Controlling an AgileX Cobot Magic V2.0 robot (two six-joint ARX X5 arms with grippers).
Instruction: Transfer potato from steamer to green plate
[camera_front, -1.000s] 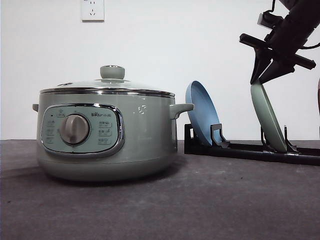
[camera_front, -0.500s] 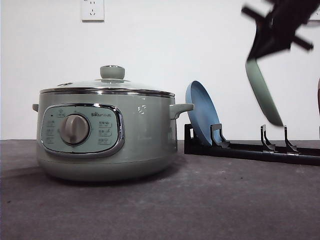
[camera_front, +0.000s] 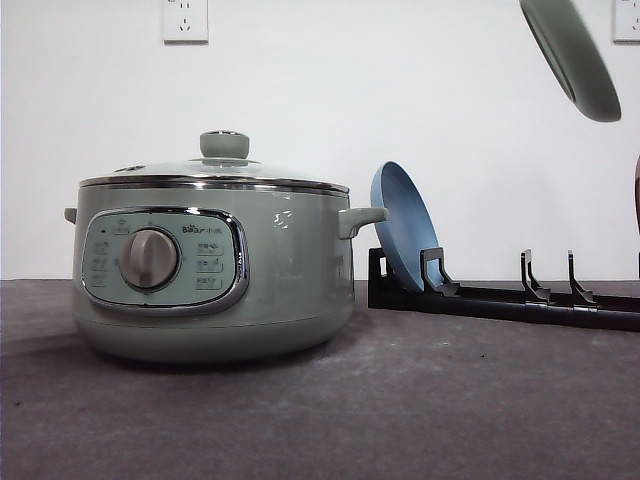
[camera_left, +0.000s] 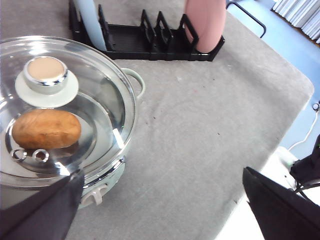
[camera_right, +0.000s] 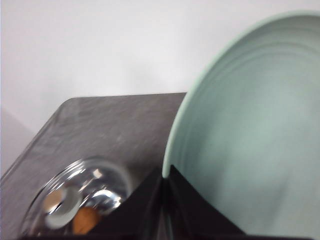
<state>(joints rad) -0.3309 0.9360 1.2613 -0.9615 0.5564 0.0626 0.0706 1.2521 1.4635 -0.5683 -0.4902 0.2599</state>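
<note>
Lifted clear of the rack since a moment ago, the green plate (camera_front: 572, 55) hangs tilted high above the black dish rack (camera_front: 500, 290). Right claw (camera_right: 165, 185) is clamped on the plate's rim, fingers pressed to either face. Left claw (camera_left: 160, 210) is spread wide, holding nothing, above the steamer (camera_front: 210, 260). Inside the steamer, under its closed glass lid (camera_left: 60, 105), lies the potato (camera_left: 46, 129). A blue plate (camera_front: 402, 225) stands in the rack beside the steamer on the grey counter (camera_front: 400, 400).
</note>
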